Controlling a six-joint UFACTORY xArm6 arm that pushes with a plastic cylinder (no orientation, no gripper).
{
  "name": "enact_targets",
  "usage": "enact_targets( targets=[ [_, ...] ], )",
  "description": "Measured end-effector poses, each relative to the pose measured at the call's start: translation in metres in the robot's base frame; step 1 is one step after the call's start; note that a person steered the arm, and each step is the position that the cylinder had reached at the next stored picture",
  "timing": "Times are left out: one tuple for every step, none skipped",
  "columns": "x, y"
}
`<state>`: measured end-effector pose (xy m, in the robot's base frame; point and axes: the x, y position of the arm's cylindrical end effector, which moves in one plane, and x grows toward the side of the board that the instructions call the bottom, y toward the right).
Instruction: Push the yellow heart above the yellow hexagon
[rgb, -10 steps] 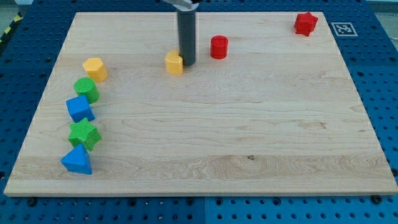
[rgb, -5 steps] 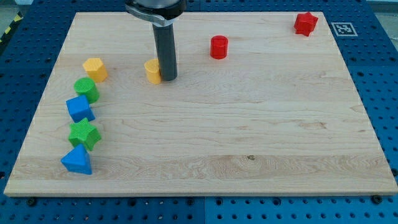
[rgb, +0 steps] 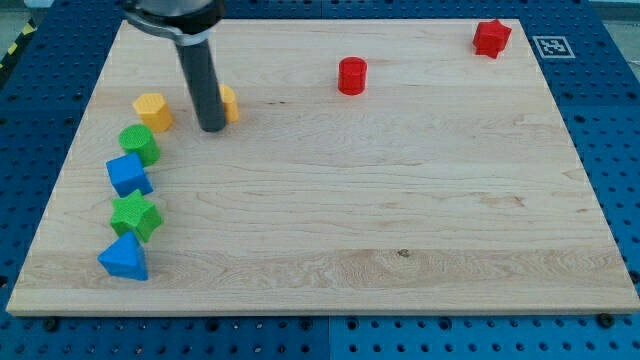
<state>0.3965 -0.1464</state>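
Observation:
The yellow heart (rgb: 228, 103) lies near the view's upper left, mostly hidden behind my dark rod. My tip (rgb: 211, 129) rests on the board at the heart's lower left, touching or nearly touching it. The yellow hexagon (rgb: 152, 110) sits to the left of the tip, apart from it, near the board's left side.
Below the hexagon runs a column along the left edge: a green cylinder (rgb: 139, 144), a blue block (rgb: 128, 174), a green star (rgb: 135, 215) and a blue triangle (rgb: 124, 258). A red cylinder (rgb: 351, 76) stands at top centre and a red star (rgb: 491, 37) at top right.
My tip and the yellow heart have slid left, from near the red cylinder toward the yellow hexagon. The tip has gone from the heart's right side to its left. The other blocks have not moved.

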Motion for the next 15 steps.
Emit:
enact_targets(
  targets=[
    [-0.010,-0.016],
    [-0.002,0.008],
    [0.027,0.064],
    [0.018,0.082],
    [0.012,0.078],
    [-0.001,0.061],
    [-0.005,0.026],
    [-0.012,-0.001],
    [-0.011,0.012],
    [-0.006,0.057],
    [-0.024,0.070],
    [-0.028,0.064],
    [-0.028,0.035],
    [-0.031,0.006],
    [-0.031,0.008]
  ],
)
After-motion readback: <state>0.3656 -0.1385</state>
